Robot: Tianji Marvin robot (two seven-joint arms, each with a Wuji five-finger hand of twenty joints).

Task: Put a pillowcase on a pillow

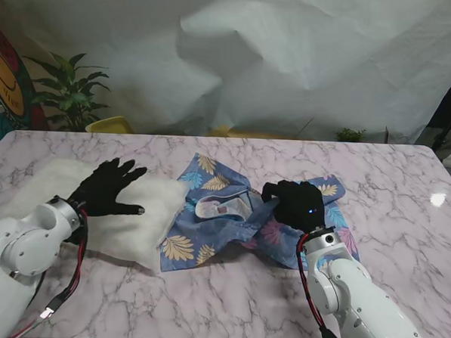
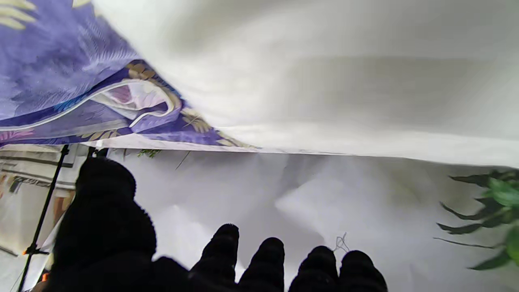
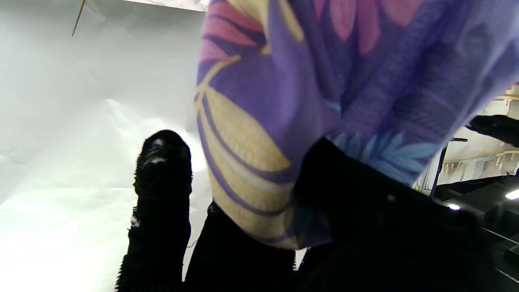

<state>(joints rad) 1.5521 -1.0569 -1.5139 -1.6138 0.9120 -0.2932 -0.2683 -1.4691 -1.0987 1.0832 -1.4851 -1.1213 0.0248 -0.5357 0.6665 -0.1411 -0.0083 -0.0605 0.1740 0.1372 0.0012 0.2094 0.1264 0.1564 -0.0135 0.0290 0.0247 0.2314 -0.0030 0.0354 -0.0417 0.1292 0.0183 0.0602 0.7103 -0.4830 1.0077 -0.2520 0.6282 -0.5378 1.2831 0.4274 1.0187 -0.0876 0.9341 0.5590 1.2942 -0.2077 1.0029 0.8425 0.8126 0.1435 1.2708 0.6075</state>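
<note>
Pillowcase (image 1: 231,215) cloth is bunched between the clenched right hand (image 1: 299,205) fingers; left hand (image 1: 111,187) fingers hover splayed, released, above the pillow (image 1: 143,225).

The pillow (image 1: 125,209) is showing plain white and fluffy. The pillowcase (image 1: 231,215) is showing blue-purple with cream, pink and light blue leaves, and its inside is looking pale at the opening. Both hands are wearing black gloves, left (image 1: 109,187) and right (image 1: 299,205); the arms are gleaming white. The table (image 1: 406,193) is showing pale marble with pinkish-grey veins. A white sheet is hanging behind, with a green plant (image 1: 69,93) and something yellow (image 1: 110,124) beside it.
</note>
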